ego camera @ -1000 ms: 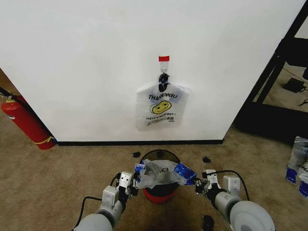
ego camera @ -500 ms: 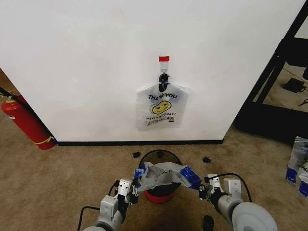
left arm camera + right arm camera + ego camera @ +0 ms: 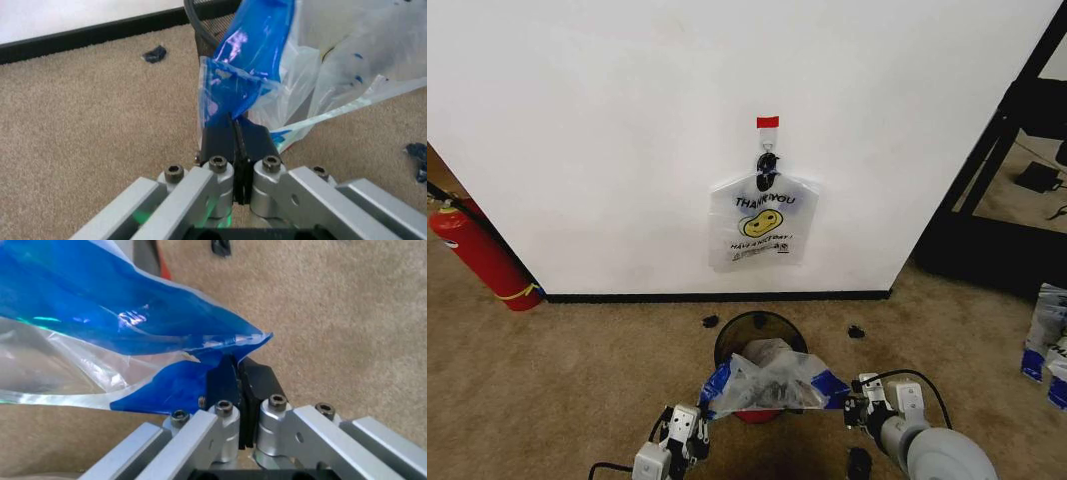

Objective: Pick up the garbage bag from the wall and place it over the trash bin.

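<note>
"THANK YOU" is printed above a yellow smiley face on a translucent smiley bag (image 3: 762, 222) hung from a black hook (image 3: 767, 166) on the wall (image 3: 607, 140); the print below the face reads "HAVE A NICE DAY!". A red tape strip (image 3: 768, 121) is stuck just above the hook.

More than two bags are seen. Another, the garbage bag (image 3: 772, 380), is held stretched on the near side of the trash bin (image 3: 759, 330), draped across the bin's near rim and hiding most of its front; no print can be read on it in these pictures. Blue patches are seen at both of its ends. The bin stands on the carpeted floor (image 3: 557, 370) near the black baseboard, and its far rim is left uncovered; what lies inside cannot be made out.

The left pincer (image 3: 698, 430) is clamped on the bag's left blue patch, its dark pads pressed together over the film in the left wrist view (image 3: 235, 141). The right pincer (image 3: 851, 412) is clamped likewise on the right blue patch (image 3: 230, 371).

One red fire extinguisher (image 3: 482, 255) leans at the wall's left end. Several small dark scraps (image 3: 710, 321) are scattered on the floor around the bin.
</note>
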Motion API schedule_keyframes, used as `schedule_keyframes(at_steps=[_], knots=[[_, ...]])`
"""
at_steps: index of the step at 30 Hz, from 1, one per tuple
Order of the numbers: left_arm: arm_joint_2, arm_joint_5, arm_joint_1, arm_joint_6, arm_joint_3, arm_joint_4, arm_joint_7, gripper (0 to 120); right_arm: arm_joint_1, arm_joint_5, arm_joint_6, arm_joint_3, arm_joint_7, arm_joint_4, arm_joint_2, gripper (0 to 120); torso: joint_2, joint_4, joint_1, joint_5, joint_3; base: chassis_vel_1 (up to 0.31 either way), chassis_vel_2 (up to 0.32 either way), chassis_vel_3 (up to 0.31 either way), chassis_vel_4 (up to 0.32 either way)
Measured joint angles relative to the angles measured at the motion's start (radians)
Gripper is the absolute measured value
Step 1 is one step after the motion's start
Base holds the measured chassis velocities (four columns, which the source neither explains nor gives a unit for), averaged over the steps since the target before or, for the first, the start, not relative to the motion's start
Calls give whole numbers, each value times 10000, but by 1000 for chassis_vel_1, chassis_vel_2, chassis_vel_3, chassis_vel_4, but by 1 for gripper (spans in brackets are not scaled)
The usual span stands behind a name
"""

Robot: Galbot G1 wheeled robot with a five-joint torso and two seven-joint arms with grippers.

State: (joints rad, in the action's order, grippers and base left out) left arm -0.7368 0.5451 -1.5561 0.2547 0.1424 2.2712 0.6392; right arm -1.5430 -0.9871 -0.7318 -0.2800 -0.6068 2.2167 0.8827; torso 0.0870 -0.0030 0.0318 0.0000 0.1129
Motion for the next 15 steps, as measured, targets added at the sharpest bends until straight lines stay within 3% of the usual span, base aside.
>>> schedule_keyframes(at_steps=[15], knots=[[-591,-60,903,-171,420,-1337,-112,0,772,234,106,246,44,-1186,588,0,-1,-1,2,0,1,0,0,0,0]])
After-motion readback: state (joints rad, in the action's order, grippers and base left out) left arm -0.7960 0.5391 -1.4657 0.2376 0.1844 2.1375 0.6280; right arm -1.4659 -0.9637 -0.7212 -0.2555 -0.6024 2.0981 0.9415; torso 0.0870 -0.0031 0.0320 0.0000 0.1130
